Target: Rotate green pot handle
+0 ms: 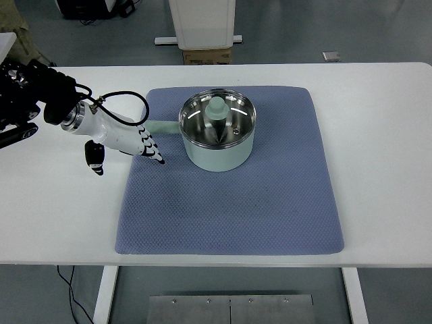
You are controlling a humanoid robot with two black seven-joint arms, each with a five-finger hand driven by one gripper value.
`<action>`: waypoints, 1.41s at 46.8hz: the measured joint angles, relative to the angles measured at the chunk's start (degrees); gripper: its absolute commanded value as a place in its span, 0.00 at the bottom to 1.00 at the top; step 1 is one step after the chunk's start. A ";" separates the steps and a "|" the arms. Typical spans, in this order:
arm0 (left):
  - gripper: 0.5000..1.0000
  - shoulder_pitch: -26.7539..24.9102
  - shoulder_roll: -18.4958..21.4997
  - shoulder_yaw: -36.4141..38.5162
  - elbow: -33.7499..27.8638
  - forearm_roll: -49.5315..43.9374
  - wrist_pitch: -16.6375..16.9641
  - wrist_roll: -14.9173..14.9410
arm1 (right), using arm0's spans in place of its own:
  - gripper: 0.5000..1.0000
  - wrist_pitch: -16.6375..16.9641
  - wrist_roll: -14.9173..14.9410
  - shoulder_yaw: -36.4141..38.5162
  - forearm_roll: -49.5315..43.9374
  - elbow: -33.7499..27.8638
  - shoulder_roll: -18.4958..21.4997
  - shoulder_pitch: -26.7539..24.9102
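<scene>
Lying across the middle of the white table (378, 135) is a blue-grey quilted mat (229, 202), and nothing else sits on it but the green pot (219, 152), which stands upright in the mat's upper half, a little left of centre frame. Beyond the table's far edge, at the top of the frame, a white pedestal base (202, 23) rises from the grey floor with a brown cardboard box (207, 57) just in front of it. The left hand (125, 140) reaches in from the left edge of the frame, white-shelled with black-and-white patterned fingers (152, 150) held straight and together, pointing down and to the right over the mat's left border; they grasp nothing, and the thumb (96, 159) hangs loose over the bare table. The hand lies just beside the tip of the pot handle (162, 126), partly covering it, and whether it touches cannot be told. The pot is pale mint green with a shiny steel rim, a lid with a green knob (217, 106) on top, and a flat handle pointing left toward the hand
</scene>
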 measured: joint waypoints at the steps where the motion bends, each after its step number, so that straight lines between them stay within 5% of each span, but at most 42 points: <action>1: 1.00 0.00 0.05 0.00 -0.52 0.00 -0.03 0.00 | 1.00 0.00 0.00 0.00 0.00 0.00 0.00 0.00; 14: 1.00 -0.17 -0.03 0.00 -5.57 -1.70 -0.92 0.00 | 1.00 0.00 0.00 0.00 0.04 0.00 0.00 0.00; 41: 1.00 -0.18 -2.20 -0.75 -10.95 -25.55 -1.89 0.00 | 1.00 0.00 0.00 0.01 0.01 0.00 0.00 0.00; 66: 1.00 0.39 -3.70 -3.62 -10.07 -52.69 0.91 0.00 | 1.00 0.00 0.00 0.02 0.02 0.00 0.00 0.00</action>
